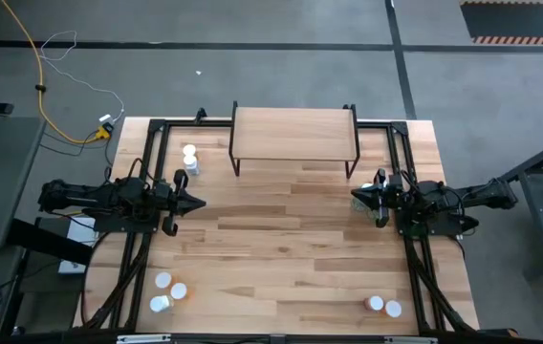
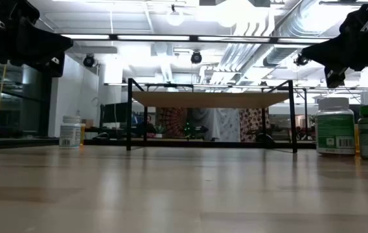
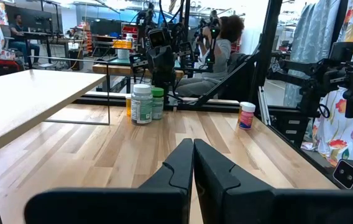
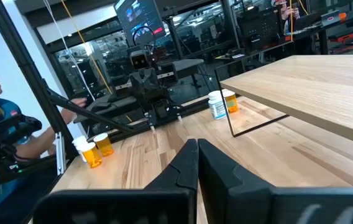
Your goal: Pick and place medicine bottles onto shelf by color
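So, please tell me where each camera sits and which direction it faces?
High view: above, facing down on the shelf, left gripper, right gripper.
Low view: at tabletop height, facing the shelf; arms enter from above.
Left wrist view: across the table past its shut gripper to the green bottle.
Right wrist view: past its shut gripper toward orange bottles.
All four share the shelf.
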